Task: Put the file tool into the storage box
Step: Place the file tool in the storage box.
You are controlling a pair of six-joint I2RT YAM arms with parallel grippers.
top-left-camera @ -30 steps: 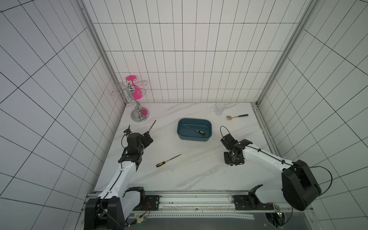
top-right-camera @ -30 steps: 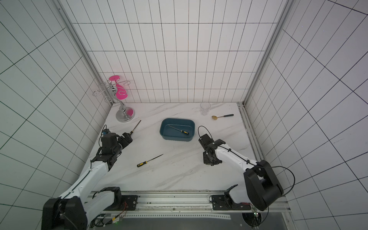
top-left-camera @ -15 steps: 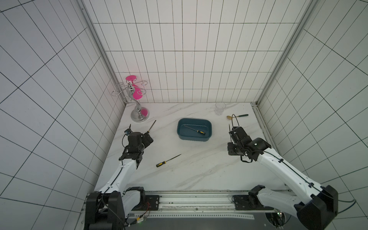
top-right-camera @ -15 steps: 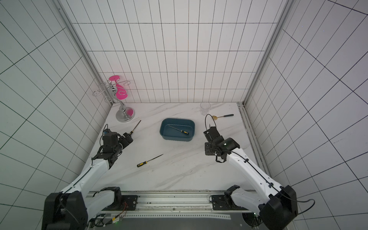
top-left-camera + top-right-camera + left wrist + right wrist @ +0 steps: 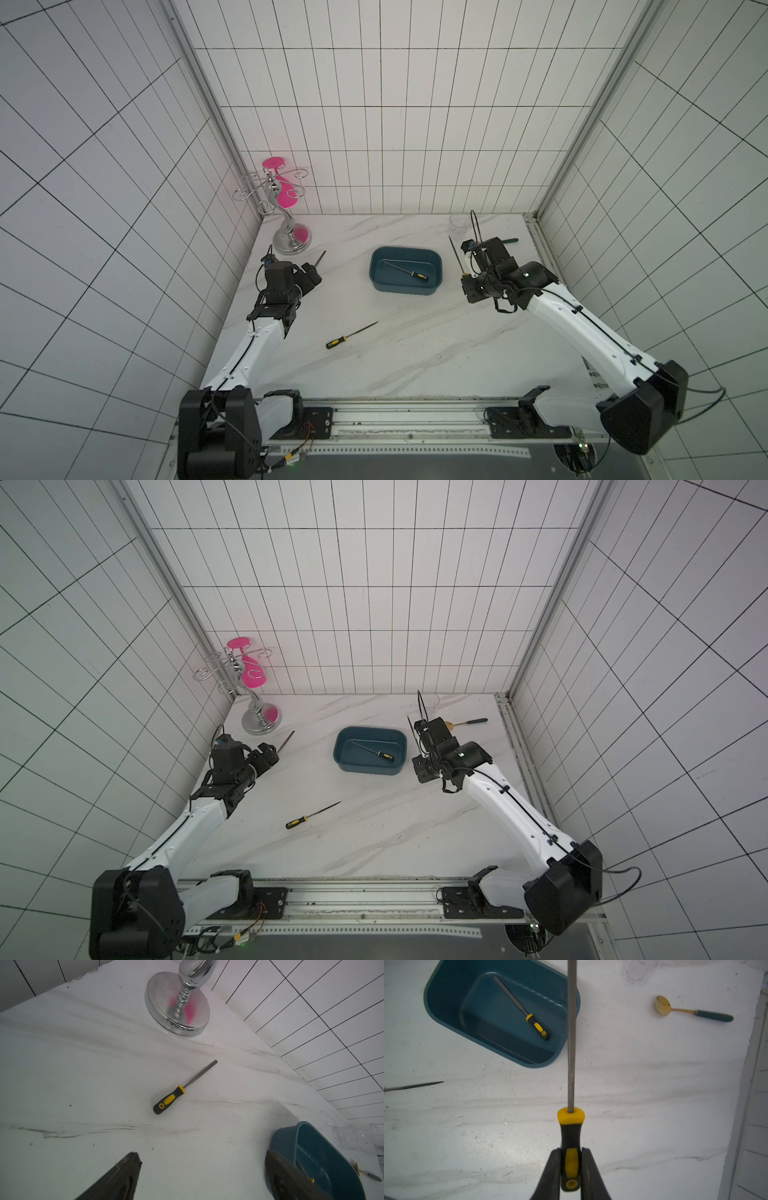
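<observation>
One file (image 5: pixel 521 1007) in storage box (image 5: pixel 442 1001), right gripper (image 5: pixel 571 1167) clamping second file (image 5: pixel 571 1043) (aloft), left gripper (image 5: pixel 202 1154) apart.

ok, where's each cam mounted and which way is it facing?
Top views: stereo pair high over the front rail, angled down at the table toward the back wall; left arm and right arm both show.
Left wrist: on the left arm, looking down past the open left tool at a loose file and stand base.
Right wrist: on the right arm, looking along the held file, right tool shut on its handle.
Shared: the storage box shows in every view.
</observation>
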